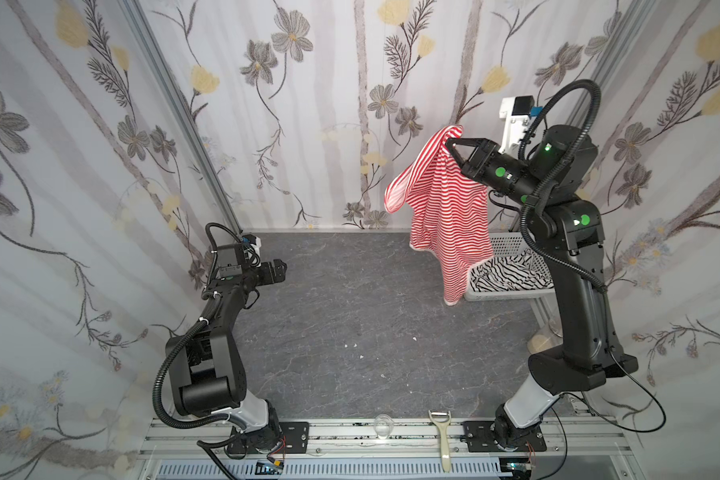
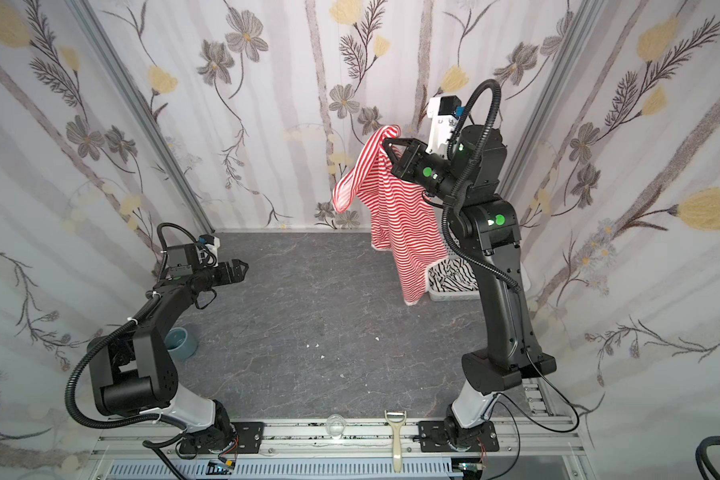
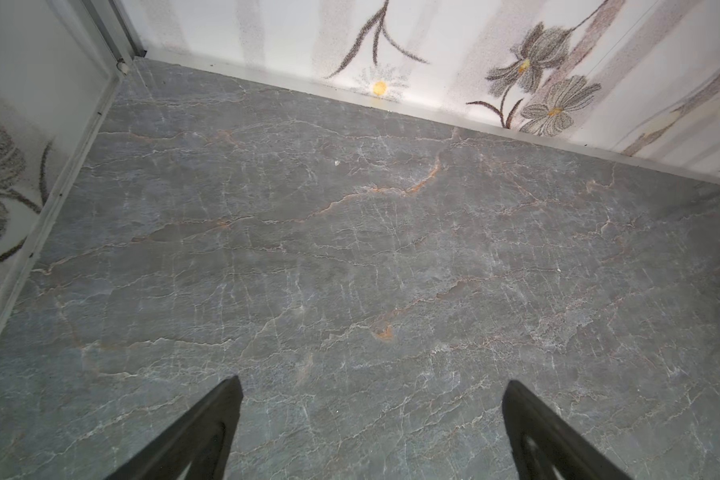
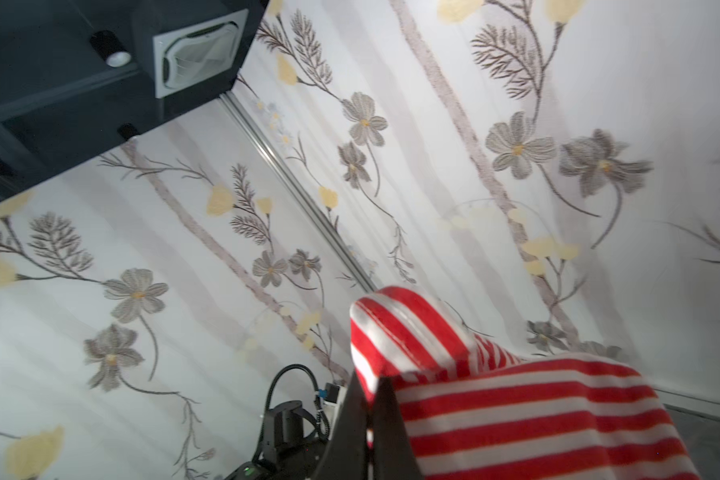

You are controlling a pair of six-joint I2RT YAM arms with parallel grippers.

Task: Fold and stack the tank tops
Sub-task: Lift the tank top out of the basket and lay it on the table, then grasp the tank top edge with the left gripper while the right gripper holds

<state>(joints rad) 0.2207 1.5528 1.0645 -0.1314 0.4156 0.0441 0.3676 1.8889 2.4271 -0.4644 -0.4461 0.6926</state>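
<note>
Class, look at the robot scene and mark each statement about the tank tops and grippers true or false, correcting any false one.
1. The right gripper holds the red-and-white striped tank top aloft. True.
2. The black-striped tank top lies in the white basket. True.
3. The left gripper is shut on the black-striped tank top. False: it is open and empty over the table.
4. The red-and-white striped tank top lies folded on the table. False: it hangs unfolded from the right gripper.
</note>
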